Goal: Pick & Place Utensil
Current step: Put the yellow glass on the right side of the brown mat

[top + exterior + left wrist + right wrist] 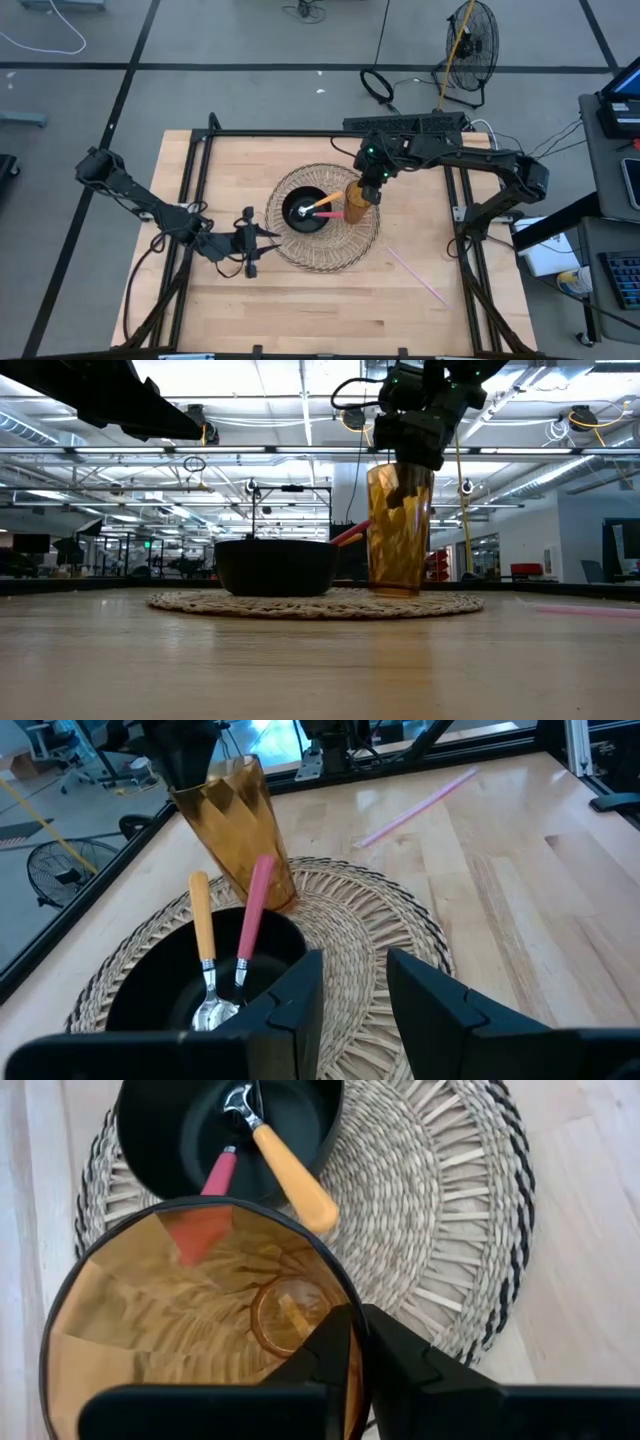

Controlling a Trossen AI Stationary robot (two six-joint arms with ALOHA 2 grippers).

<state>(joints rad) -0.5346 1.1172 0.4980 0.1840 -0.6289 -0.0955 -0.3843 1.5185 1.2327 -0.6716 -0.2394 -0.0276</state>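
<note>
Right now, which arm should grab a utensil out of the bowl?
Left. The left gripper is open and free beside the woven mat, facing the black bowl. The right gripper is shut on the amber cup.

No readable text, label, brand, number or sign in any view.

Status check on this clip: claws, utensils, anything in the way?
Right claw shut on amber cup rim, on the woven mat. Left claw open beside mat. Two utensils in black bowl. Pink straw lies clear.
</note>
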